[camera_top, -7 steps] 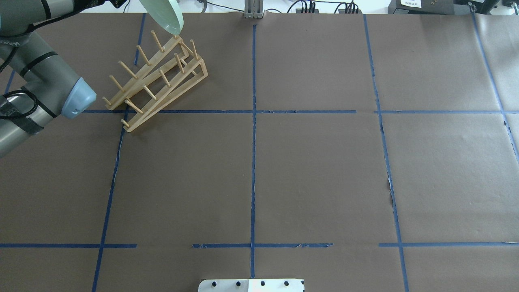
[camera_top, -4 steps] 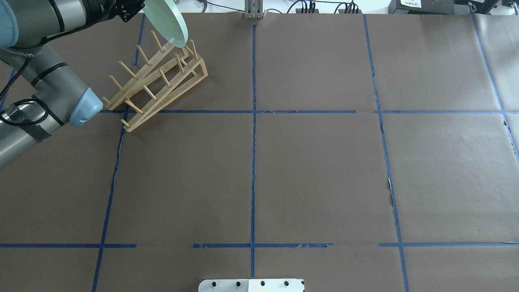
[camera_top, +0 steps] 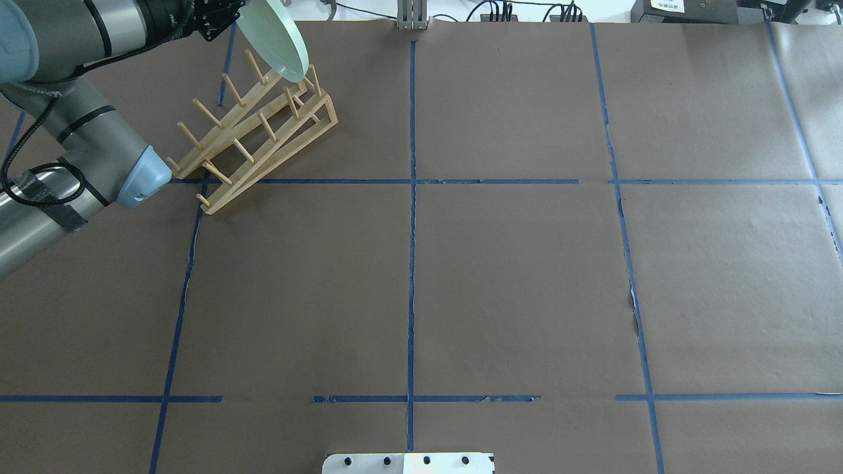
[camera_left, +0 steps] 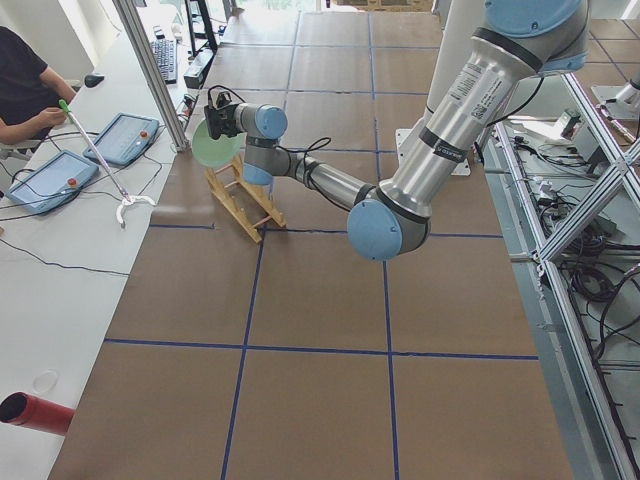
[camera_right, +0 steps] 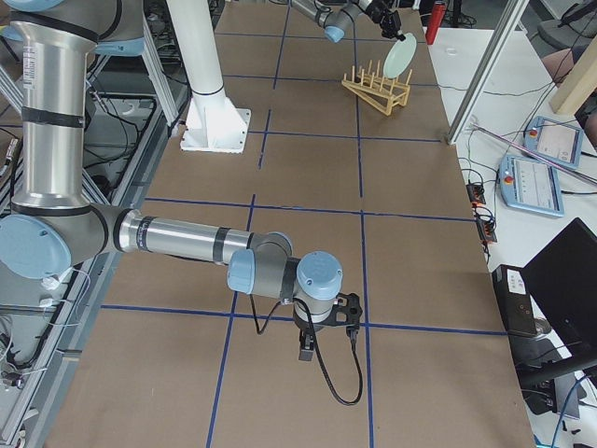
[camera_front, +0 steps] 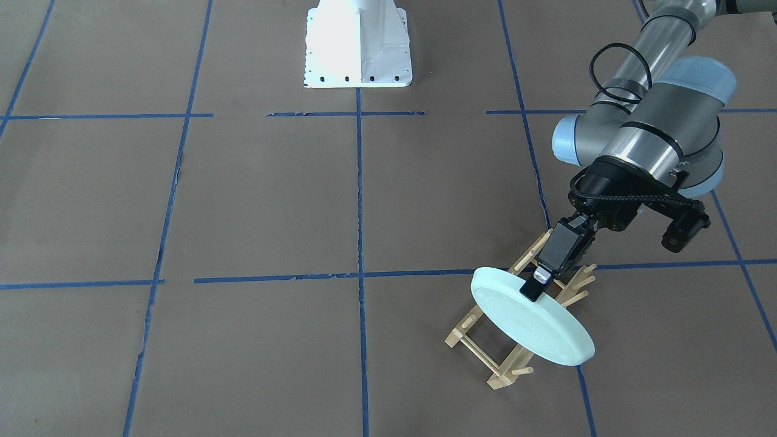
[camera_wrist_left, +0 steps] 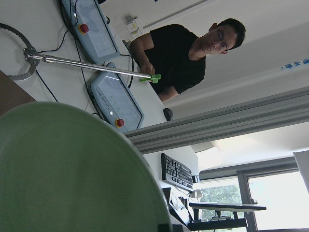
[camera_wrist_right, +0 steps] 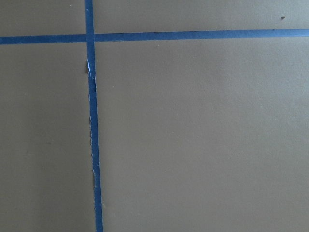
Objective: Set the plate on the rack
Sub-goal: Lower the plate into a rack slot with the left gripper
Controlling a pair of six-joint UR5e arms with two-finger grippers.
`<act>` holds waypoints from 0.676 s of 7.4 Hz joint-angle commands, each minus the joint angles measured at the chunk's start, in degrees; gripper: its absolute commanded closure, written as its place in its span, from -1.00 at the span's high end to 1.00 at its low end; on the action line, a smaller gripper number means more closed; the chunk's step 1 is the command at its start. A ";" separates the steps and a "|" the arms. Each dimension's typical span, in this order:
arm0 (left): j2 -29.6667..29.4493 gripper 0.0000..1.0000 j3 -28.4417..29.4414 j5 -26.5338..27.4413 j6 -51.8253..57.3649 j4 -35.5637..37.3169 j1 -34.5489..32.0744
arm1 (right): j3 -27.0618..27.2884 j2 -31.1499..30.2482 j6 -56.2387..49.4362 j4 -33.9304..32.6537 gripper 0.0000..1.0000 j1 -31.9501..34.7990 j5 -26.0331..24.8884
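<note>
The pale mint-green plate (camera_front: 537, 321) is held on edge, tilted, in my left gripper (camera_front: 534, 289), which is shut on its upper rim. The plate hangs over the far end of the light wooden rack (camera_front: 501, 377), close to its upright pegs; I cannot tell whether it touches them. From overhead the plate (camera_top: 273, 36) is above the rack's (camera_top: 237, 186) far end, with the left gripper (camera_top: 227, 14) beside it. The plate fills the lower left of the left wrist view (camera_wrist_left: 72, 174). My right gripper (camera_right: 322, 338) shows only in the exterior right view, low over the table, and I cannot tell its state.
The rack stands at an angle across a blue tape line on the brown paper. The white robot base (camera_front: 358, 45) is at the table's near edge. An operator (camera_wrist_left: 193, 53) sits beyond the far edge with tablets (camera_left: 50, 180) and a red tube (camera_left: 35, 412).
My left arm has come down towards the rack. The plate has moved slightly right and down, closer over the rack's far pegs. The rack has not moved.
</note>
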 commanded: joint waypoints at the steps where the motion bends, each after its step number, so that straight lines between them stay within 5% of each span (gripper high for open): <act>1: -0.13 -1.00 0.81 0.07 0.51 -0.02 0.28 | 0.00 0.00 0.00 0.00 1.00 0.09 0.00; 5: -0.65 -1.00 3.79 0.33 1.81 -0.02 1.94 | 0.00 0.00 0.00 0.00 1.00 0.00 0.00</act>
